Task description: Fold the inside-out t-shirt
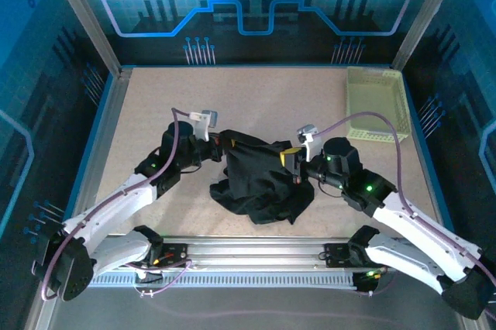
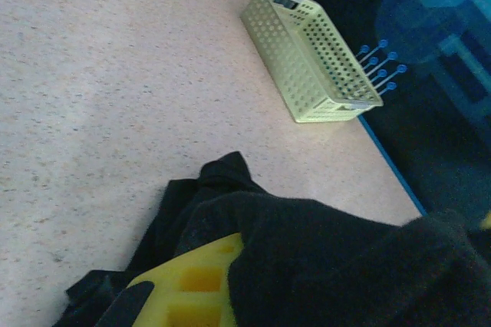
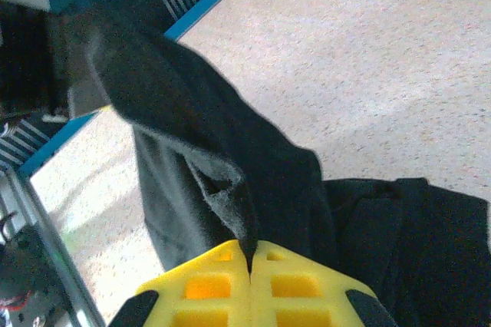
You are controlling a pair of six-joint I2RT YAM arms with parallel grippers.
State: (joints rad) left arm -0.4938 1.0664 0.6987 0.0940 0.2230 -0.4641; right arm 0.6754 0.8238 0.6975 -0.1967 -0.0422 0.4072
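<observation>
At the middle of the table (image 1: 271, 97) the black inside-out t-shirt (image 1: 263, 179) lies crumpled. The right end effector (image 3: 251, 265) is closed on a fold; the left end effector (image 1: 218, 146) is cloth-covered, so I cannot tell. Soft and limp, best held at corners.

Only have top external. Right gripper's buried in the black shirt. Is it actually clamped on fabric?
Observer: Yes. On the right wrist view the right gripper has its yellow fingers pressed together, with a fold of the t-shirt pinched in the seam.
Operator: Left one?
Observer: Unclear. On the left wrist view one yellow finger of the left gripper shows, with the t-shirt draped over it. The other finger is hidden, so I cannot tell the grip.
</observation>
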